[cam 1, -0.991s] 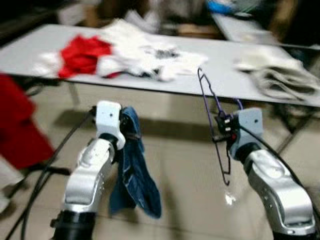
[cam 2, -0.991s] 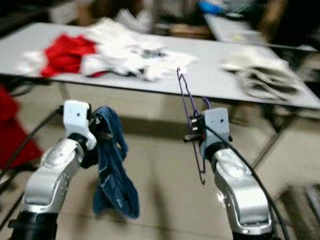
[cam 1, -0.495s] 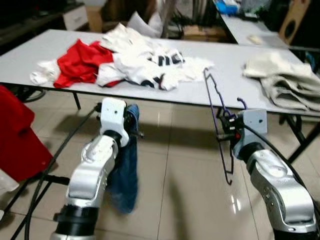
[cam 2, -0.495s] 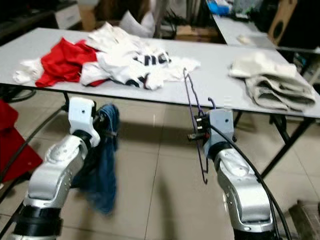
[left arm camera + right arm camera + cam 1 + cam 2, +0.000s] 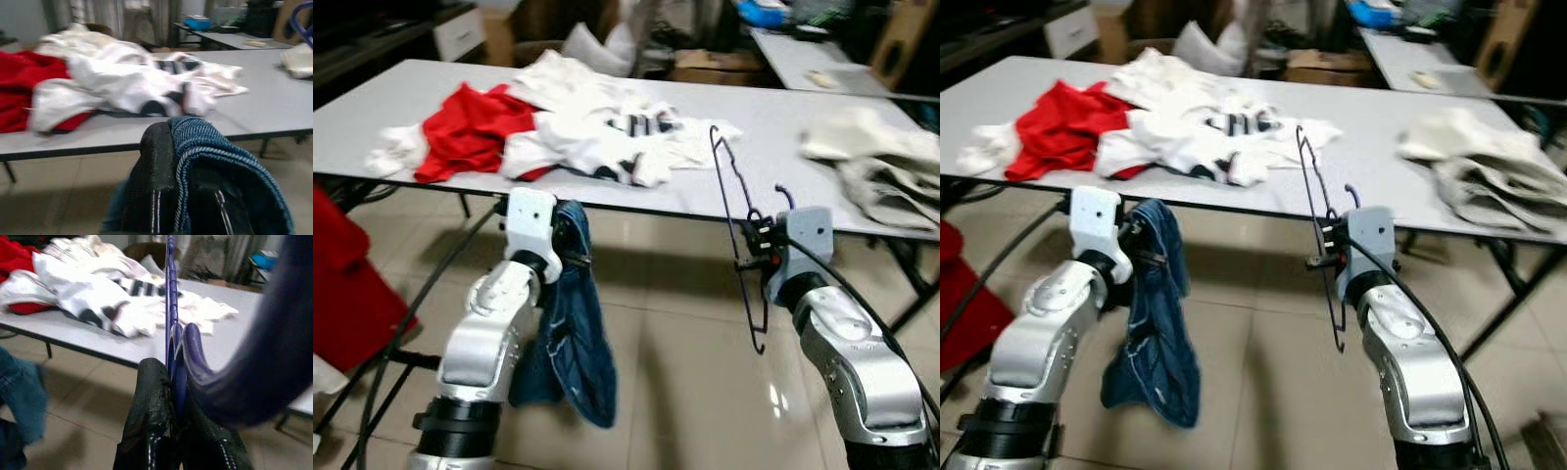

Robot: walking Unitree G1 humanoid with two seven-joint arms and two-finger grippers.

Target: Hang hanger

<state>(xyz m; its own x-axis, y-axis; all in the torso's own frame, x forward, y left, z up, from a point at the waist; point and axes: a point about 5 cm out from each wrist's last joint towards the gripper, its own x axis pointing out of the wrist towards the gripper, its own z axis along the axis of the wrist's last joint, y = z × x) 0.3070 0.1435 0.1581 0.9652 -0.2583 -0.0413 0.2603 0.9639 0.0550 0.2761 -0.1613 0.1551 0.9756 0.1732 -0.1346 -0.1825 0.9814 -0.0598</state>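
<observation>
A thin purple wire hanger (image 5: 736, 235) stands upright in front of me, gripped near its neck by my right gripper (image 5: 751, 250), which is shut on it. In the right wrist view the hanger (image 5: 172, 333) runs between the black fingers (image 5: 146, 431). My left gripper (image 5: 570, 257) is shut on a blue denim garment (image 5: 570, 338) that hangs down over the tiled floor; the left wrist view has the denim (image 5: 215, 156) bunched against a black finger (image 5: 154, 181). Both grippers are held just short of the grey table's front edge (image 5: 646, 208).
The grey table (image 5: 391, 108) carries a red garment (image 5: 470, 117), a heap of white printed shirts (image 5: 597, 127) and beige clothes (image 5: 881, 157) at the right. A second table (image 5: 803, 54) and boxes stand behind. A red object (image 5: 342, 284) and black cables lie at the left on the floor.
The view has shifted and tilted slightly. The denim garment has swung and now hangs fuller and further right below the left gripper. The hanger stays held in the right gripper.
</observation>
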